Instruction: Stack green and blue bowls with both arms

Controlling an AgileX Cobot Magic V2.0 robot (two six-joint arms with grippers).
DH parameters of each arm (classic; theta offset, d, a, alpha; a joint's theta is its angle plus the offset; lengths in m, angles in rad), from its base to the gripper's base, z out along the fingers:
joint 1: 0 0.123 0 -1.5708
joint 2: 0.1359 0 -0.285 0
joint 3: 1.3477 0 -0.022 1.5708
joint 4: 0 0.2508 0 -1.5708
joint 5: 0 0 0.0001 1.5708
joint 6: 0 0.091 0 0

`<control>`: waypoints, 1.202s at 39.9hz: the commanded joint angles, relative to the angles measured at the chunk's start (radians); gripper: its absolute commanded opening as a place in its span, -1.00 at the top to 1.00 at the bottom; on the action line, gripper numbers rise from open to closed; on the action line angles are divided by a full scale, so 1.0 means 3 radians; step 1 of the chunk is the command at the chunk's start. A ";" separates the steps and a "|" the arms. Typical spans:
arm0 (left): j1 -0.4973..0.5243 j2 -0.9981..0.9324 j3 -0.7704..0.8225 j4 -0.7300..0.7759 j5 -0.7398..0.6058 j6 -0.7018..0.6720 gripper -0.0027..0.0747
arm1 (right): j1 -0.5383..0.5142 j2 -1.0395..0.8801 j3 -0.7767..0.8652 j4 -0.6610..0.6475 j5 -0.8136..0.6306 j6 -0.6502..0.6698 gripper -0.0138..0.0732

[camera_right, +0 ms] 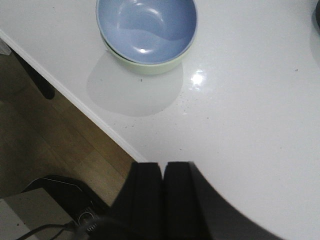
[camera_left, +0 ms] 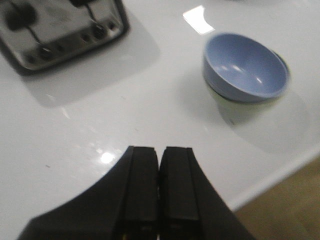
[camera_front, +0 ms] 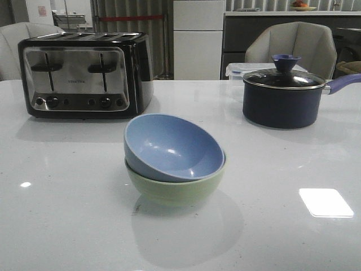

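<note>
The dusty blue bowl [camera_front: 172, 148] sits tilted inside the pale green bowl [camera_front: 175, 189] at the middle of the white table. The stack also shows in the left wrist view, blue bowl [camera_left: 245, 67] over green bowl [camera_left: 235, 106], and in the right wrist view, blue bowl [camera_right: 146, 27] over green bowl [camera_right: 150, 66]. My left gripper [camera_left: 160, 152] is shut and empty, held above the table well away from the bowls. My right gripper [camera_right: 163, 167] is shut and empty, over the table's near edge. Neither arm shows in the front view.
A black and chrome toaster [camera_front: 84, 73] stands at the back left. A dark navy lidded pot [camera_front: 285, 96] with a purple handle stands at the back right, a clear box behind it. The table's near edge [camera_right: 75, 102] and the wooden floor show in the right wrist view.
</note>
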 commanded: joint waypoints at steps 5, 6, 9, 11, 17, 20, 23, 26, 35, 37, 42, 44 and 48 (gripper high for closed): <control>0.0642 -0.0826 0.0712 0.0066 -0.1416 -0.0026 0.68 | -0.0011 -0.0008 -0.0091 -0.0043 -0.0206 -0.0004 0.61; 0.0697 -0.0902 0.0832 0.0066 -0.1497 -0.0026 0.68 | -0.0011 -0.0008 -0.0091 -0.0043 -0.0206 -0.0004 0.61; 0.0886 -0.1141 0.1125 0.0035 -0.1732 -0.0026 0.68 | -0.0011 -0.0008 -0.0091 -0.0043 -0.0206 -0.0004 0.61; 0.0970 -0.1271 0.1304 0.0004 -0.1820 -0.0032 0.68 | -0.0011 -0.0008 -0.0091 -0.0043 -0.0206 -0.0004 0.61; 0.1099 -0.1445 0.1716 -0.0213 -0.2127 -0.0083 0.68 | -0.0011 -0.0008 -0.0091 -0.0043 -0.0206 -0.0004 0.61; 0.1099 -0.1533 0.1866 -0.0158 -0.2187 -0.0256 0.68 | -0.0011 -0.0008 -0.0091 -0.0043 -0.0206 -0.0004 0.61; 0.1092 -0.1608 0.1976 -0.0047 -0.2221 -0.0485 0.68 | -0.0011 -0.0008 -0.0091 -0.0043 -0.0206 -0.0004 0.61; 0.1092 -0.1609 0.2083 -0.0040 -0.2305 -0.0544 0.68 | -0.0011 -0.0008 -0.0091 -0.0043 -0.0203 -0.0004 0.61; 0.1092 -0.1609 0.2116 -0.0003 -0.2326 -0.0559 0.68 | -0.0011 -0.0008 -0.0091 -0.0043 -0.0203 -0.0004 0.61; 0.1092 -0.1609 0.2116 0.0004 -0.2346 -0.0559 0.68 | -0.0011 -0.0008 -0.0091 -0.0043 -0.0203 -0.0004 0.61; 0.1092 -0.1609 0.2116 0.0047 -0.2346 -0.0559 0.68 | -0.0011 -0.0008 -0.0091 -0.0043 -0.0203 -0.0004 0.61; 0.1092 -0.1609 0.2116 0.0047 -0.2346 -0.0559 0.68 | -0.0011 -0.0008 -0.0091 -0.0043 -0.0203 -0.0004 0.61; 0.1053 -0.1609 0.2116 0.0047 -0.2346 -0.0559 0.68 | -0.0011 -0.0008 -0.0091 -0.0043 -0.0203 -0.0004 0.61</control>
